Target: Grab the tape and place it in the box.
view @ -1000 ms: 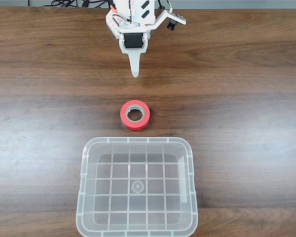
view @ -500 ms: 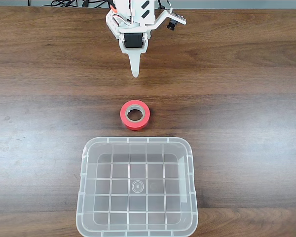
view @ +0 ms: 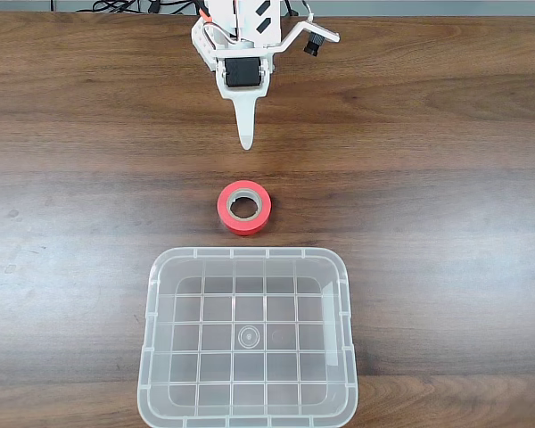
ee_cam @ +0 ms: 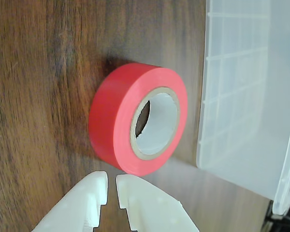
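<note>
A: Dark wood grain under everything: the table (view: 446,178) carries the whole scene, and on it we have the box (view: 152,357) nearest the bottom edge of the fixed view, clear plastic, with nothing in it.

B: That box is our first worry. Its near wall stands just beside the tape (view: 244,207), and if we come in wide or push the roll along, we judge it could be shoved against the rim or the box itself could slide, being light and bare on smooth wood.

A: Agreed. And the tape lies flat on the table, core facing up, between the box and the gripper (view: 244,135), apart from both.

B: In the wrist view the tape (ee_cam: 135,121) sits ahead of the gripper (ee_cam: 111,186) and a little toward the box (ee_cam: 246,96) side, not touching the fingers.

A: The jaws we see there are nearly shut, only a thin slit between the two white tips, and they grip nothing.

B: So that is the second risk. As they stand, we could not straddle the roll's wall; coming down like this, we would land on top of it or nudge it off.

A: We would need to spread them first. One finger into the core, one outside, seems the surer hold to us.

B: A glossy side may slip under a shallow pinch.
</note>
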You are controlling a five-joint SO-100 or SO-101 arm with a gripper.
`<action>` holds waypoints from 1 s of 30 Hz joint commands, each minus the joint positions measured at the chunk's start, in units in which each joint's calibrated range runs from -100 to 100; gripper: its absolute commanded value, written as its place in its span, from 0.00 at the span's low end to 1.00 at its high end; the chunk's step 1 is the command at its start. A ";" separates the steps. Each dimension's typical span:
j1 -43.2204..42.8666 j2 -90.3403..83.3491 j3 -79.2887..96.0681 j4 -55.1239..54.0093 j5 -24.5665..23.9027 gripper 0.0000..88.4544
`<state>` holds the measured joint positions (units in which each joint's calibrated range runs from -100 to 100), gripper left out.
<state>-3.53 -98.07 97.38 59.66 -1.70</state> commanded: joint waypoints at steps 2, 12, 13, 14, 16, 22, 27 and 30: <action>0.46 -0.72 -2.29 -1.61 1.06 0.01; 0.53 0.33 -16.92 -0.67 1.06 0.01; 0.53 1.37 -19.02 -0.67 1.06 0.01; 0.53 2.74 -21.04 -0.67 1.06 0.01; 0.53 6.92 -25.77 -0.67 1.06 0.01; 0.46 25.99 -46.18 3.87 0.69 0.01; 0.68 43.85 -63.96 13.20 1.01 0.01; 1.78 53.50 -70.09 15.42 1.01 0.01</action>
<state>-3.46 -58.81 42.06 71.53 -0.81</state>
